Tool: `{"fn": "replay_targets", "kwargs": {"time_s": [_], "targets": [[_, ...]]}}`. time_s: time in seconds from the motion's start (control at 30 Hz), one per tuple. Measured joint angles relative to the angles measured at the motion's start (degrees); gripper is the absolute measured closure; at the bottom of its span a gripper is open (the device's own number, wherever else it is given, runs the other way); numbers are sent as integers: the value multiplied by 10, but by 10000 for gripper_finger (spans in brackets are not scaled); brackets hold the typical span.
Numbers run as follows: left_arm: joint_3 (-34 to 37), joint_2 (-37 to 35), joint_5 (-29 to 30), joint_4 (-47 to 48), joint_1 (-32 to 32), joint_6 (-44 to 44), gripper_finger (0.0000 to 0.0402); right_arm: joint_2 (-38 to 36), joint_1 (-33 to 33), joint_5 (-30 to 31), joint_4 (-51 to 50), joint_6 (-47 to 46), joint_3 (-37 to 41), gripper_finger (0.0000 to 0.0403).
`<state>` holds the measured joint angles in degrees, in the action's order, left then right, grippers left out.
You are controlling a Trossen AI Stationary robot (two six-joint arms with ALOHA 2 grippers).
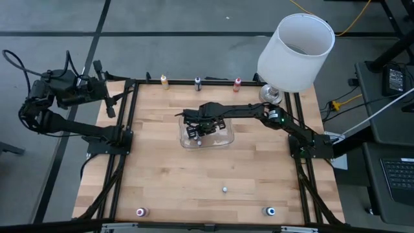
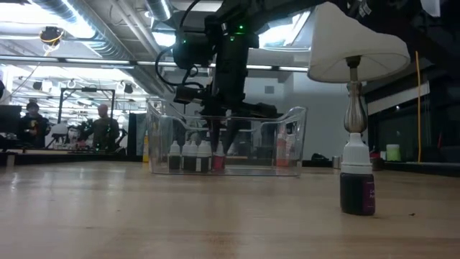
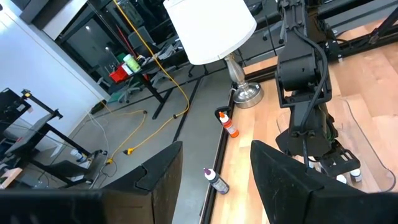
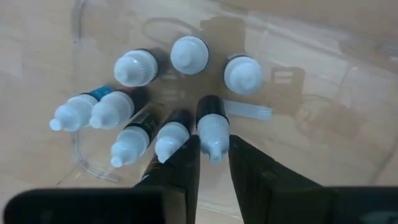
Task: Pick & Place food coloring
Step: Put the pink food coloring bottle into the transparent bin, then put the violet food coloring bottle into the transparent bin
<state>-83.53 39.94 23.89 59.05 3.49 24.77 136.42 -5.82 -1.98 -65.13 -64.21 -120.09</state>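
Right gripper (image 4: 213, 163) down in the clear bin (image 1: 226, 137) at frame centre, jaws slightly parted around a dark bottle (image 4: 212, 127); no labels legible.

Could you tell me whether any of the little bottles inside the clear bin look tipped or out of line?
No. In the clear bin, three bottles stand upright, caps up, and four others stand upright too, bunched together. The right gripper has its jaws either side of one more bottle's cap.
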Motion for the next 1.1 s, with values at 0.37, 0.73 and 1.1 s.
{"fn": "replay_targets", "kwargs": {"time_s": [0.37,0.73,1.1], "targets": [[0,0,-15,1,0,-2,217,0,0,-1,10,15,0,312],[0,0,-11,1,0,-2,217,-3,6,70,-146,45,-128,312],[0,-8,-3,2,0,0,217,-66,166,155,-247,-96,-127,312]]}}
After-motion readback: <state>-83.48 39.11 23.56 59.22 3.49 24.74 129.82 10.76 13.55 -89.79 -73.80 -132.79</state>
